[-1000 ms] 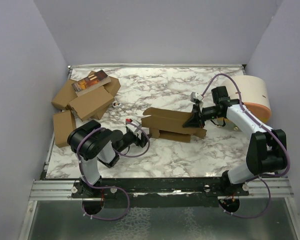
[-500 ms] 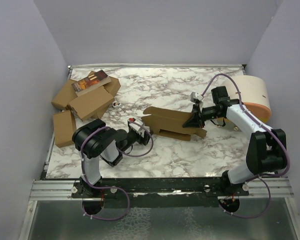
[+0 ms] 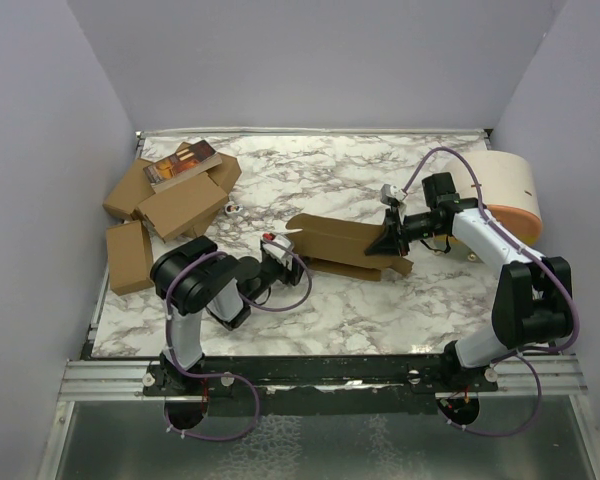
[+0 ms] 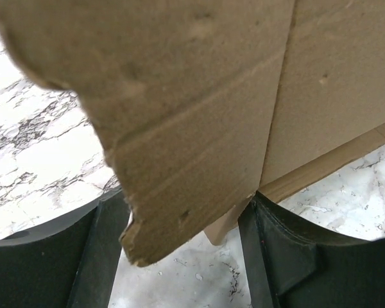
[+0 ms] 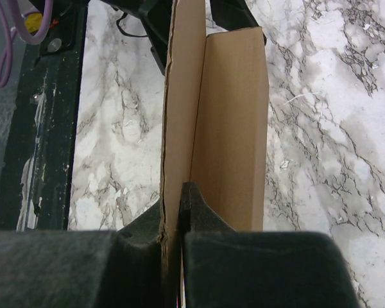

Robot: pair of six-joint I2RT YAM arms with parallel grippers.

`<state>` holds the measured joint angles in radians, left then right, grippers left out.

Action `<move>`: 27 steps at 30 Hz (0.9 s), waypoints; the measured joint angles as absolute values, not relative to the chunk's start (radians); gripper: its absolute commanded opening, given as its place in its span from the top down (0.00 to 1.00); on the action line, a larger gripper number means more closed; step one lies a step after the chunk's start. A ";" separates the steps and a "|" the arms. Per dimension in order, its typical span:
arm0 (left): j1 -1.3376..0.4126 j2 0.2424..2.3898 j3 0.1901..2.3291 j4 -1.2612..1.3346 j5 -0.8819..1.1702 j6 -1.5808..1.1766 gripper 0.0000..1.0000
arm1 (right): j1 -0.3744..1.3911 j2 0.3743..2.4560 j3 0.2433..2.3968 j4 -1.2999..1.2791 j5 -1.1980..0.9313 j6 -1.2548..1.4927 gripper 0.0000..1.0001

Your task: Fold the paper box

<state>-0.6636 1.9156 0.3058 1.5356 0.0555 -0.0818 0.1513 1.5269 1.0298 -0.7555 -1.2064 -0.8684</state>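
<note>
**a:** what's the left claw doing down at the near side of the table?

**b:** it's open. in its wrist cam the two fingers stand wide apart with the rounded end flap of the box hanging between them. i don't see a pinch yet. my guess is it's lined up to catch that flap and bend it along the crease.

**a:** and where's the box?

**b:** mid-table, lying long-ways left to right between the two arms, half formed with one wall standing up. the right claw is clamped shut on that thin upright wall at the right end. the wrist cam there shows the pads squeezed on the cardboard edge. i think it's acting as an anchor so the box can't slide or flop while the other arm works the far end.

**a:** anything behind it?

**b:** a heap of cartons in the far left corner and a white cylinder with an orange rim at the far right. both are well clear of the action.

**a:** what changed from a second ago?

**b:** the left claw has shifted only slightly, still right at the box's left end. the near panel that lay flat on the marble now looks tucked in tighter. the right claw hasn't budged.
</note>
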 measured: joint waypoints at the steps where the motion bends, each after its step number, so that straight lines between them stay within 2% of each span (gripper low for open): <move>1: -0.665 1.919 0.308 1.536 0.051 -0.083 0.34 | 0.151 1.527 1.030 -0.756 -1.206 -0.868 0.99; 7: -0.682 1.939 0.317 1.536 0.005 -0.099 0.52 | 0.151 1.530 1.032 -0.755 -1.207 -0.862 0.99; 15: -0.703 1.945 0.320 1.539 -0.049 -0.125 0.98 | 0.156 1.532 1.033 -0.679 -1.215 -0.735 0.99; 21: -0.702 1.915 0.310 1.537 -0.098 -0.126 1.00 | 0.165 1.523 1.027 -0.562 -1.217 -0.521 0.99; 24: -0.701 1.835 0.302 1.517 -0.106 -0.132 1.00 | 0.165 1.493 1.026 -0.483 -1.207 -0.393 0.99; 27: -0.692 1.709 0.319 1.386 -0.106 -0.148 1.00 | 0.165 1.454 1.026 -0.392 -1.192 -0.261 0.98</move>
<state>-0.6918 1.7088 0.3187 1.3865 -0.1059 -0.1482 0.1650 1.4544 1.0260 -0.3916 -1.1923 -0.2607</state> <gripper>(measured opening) 0.042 0.017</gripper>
